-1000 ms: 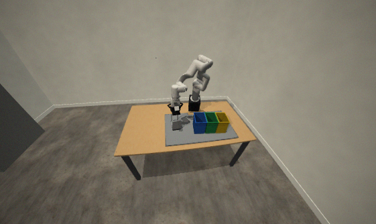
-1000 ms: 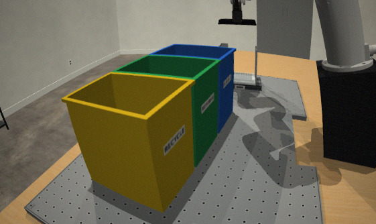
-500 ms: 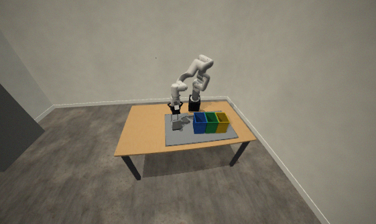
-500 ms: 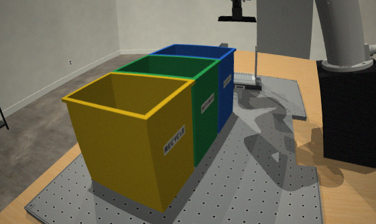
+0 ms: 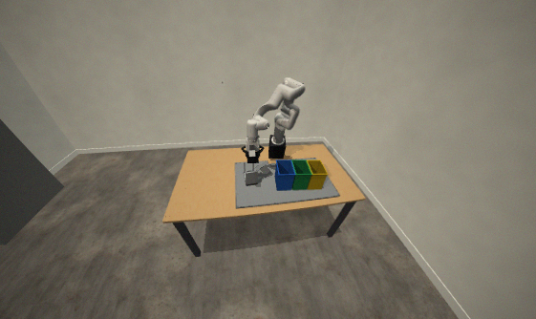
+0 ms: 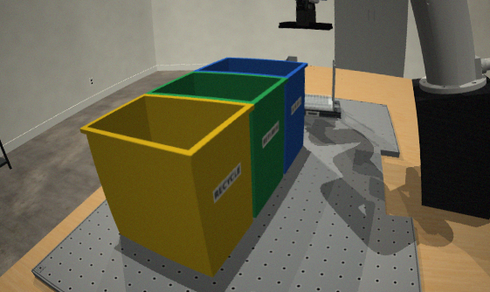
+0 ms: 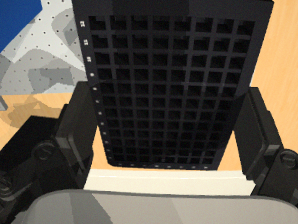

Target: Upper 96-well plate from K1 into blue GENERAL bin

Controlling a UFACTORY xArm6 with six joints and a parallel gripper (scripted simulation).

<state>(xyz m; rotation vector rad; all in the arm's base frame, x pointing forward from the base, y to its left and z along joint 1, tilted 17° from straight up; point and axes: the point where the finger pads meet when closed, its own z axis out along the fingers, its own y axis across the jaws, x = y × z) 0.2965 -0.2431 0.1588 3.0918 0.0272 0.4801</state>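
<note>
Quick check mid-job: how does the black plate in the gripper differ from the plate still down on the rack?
The black plate is held between the gripper fingers, raised well above the table; the lower plate rests on the rack, beside the blue bin. The held plate looks black, while the lower plate looks pale, whitish. Both show a well grid and lie roughly flat.

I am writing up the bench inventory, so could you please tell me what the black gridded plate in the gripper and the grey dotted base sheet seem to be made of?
Black gridded plate: apparently matte moulded plastic, with many square wells. Grey dotted base sheet: likely dull metal, with regular rows of holes. The gripper holds the plate.
</note>
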